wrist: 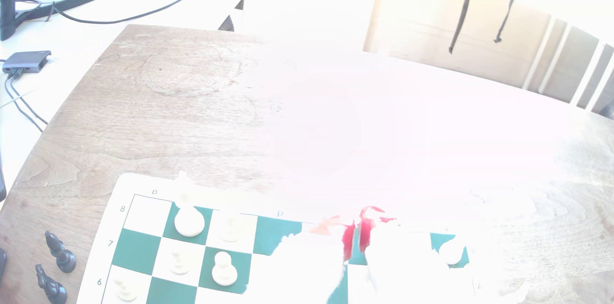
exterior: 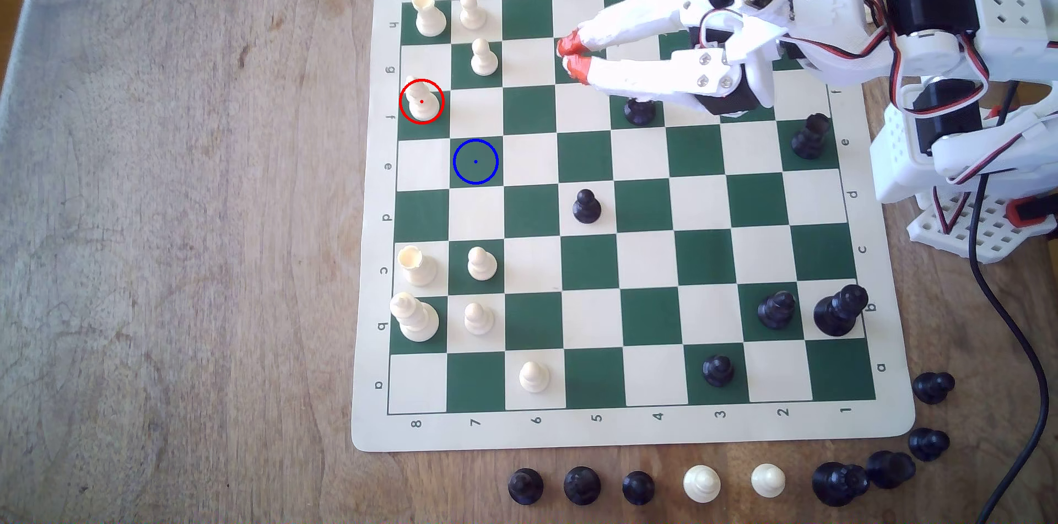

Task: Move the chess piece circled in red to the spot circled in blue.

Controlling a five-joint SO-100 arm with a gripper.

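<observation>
I see the cream bishop (exterior: 422, 100), ringed in red, standing upright on a dark green square in the column along the chessboard's (exterior: 630, 432) edge at the exterior view's left, third square from the far corner. The blue-ringed green square (exterior: 476, 162) lies diagonally adjacent, one column inward and one row nearer, and is bare. My gripper (exterior: 571, 59) hovers over the board's far rows, well apart from the bishop; its red-tipped fingers (exterior: 568, 45) are nearly closed, with only a sliver between them, and grasp nothing. A cream pawn (exterior: 484, 58) stands between the gripper and the bishop's column. Part of a black piece (exterior: 638, 111) shows beneath the arm. In the wrist view, heavy glare washes out much of the board, though the red fingertips (wrist: 348, 240) appear close together above a green square. Captured pieces line the wooden table (exterior: 172, 215) along the board's near edge.
</observation>
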